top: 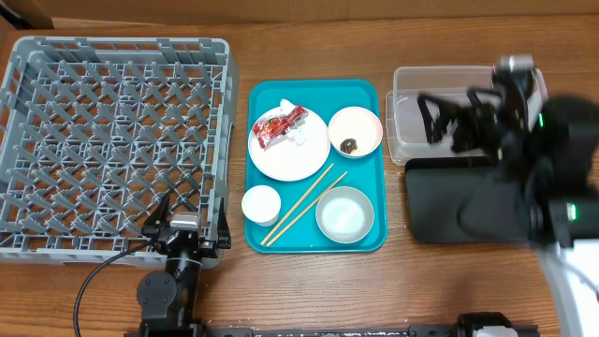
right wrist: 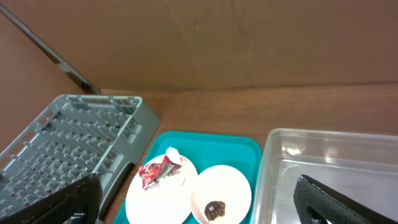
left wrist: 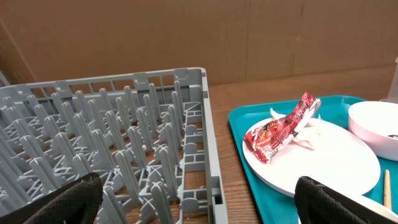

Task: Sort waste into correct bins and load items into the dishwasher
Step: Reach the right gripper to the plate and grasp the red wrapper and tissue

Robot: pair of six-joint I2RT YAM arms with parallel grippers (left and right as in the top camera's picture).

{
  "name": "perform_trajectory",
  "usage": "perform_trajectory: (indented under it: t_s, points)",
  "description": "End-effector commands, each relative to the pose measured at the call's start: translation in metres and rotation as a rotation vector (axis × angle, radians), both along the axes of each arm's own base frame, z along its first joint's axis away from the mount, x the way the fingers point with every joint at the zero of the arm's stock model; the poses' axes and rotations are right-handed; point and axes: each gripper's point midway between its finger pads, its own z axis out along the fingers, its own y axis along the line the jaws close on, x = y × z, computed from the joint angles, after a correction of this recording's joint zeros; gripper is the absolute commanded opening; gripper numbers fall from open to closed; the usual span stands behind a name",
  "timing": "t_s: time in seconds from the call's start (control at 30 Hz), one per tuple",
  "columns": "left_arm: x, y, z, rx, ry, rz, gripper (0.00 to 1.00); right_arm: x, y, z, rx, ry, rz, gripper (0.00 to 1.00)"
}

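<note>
Overhead, the left tool (top: pixel 185 227) sits at the near right corner of the grey dish rack (top: pixel 112 140), which stands on the tabletop (top: pixel 309 37). Its fingers are spread wide with nothing between them. Ahead of it and to its right, the red wrapper (left wrist: pixel 283 127) and white tissue (left wrist: pixel 311 135) lie on the plate (left wrist: pixel 336 168) on the teal tray (left wrist: pixel 239 118). The right tool (top: pixel 451 124), blurred, hangs over the clear tub (top: pixel 416 89) and black tray (top: pixel 440 215), fingers likewise wide apart and empty. To its left, a bowl (right wrist: pixel 221 186) holds the dark food bit (right wrist: pixel 214 210). The cup (top: pixel 261 204), second bowl (top: pixel 344 213) and chopsticks (top: pixel 304 204) share that tray.
</note>
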Motion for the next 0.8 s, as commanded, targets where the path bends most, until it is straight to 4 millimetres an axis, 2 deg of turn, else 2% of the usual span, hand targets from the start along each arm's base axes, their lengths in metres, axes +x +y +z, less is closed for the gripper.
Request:
perform_trajectory:
  t_s: [0.0, 0.1, 0.27, 0.43, 0.6, 0.77]
  points:
    - [0.0, 0.0, 0.0, -0.007, -0.005, -0.004, 1.0, 0.029, 0.014, 0.008, 0.012, 0.022, 0.054, 1.0]
    - [0.0, 0.0, 0.0, -0.007, -0.005, -0.004, 1.0, 0.049, 0.034, 0.003, 0.028, 0.028, 0.119, 1.0]
    - [0.0, 0.0, 0.0, -0.007, -0.005, -0.004, 1.0, 0.053, 0.072, -0.008, 0.098, 0.04, 0.301, 1.0]
    - [0.0, 0.0, 0.0, -0.007, -0.005, -0.004, 1.0, 0.056, 0.103, -0.044, -0.045, 0.136, 0.185, 1.0]
    - [0.0, 0.0, 0.0, -0.007, -0.005, -0.004, 1.0, 0.053, 0.143, -0.057, -0.206, 0.167, 0.105, 1.0]
    - [0.0, 0.0, 0.0, -0.007, -0.005, -0.004, 1.0, 0.068, 0.181, -0.083, -0.268, 0.224, 0.124, 1.0]
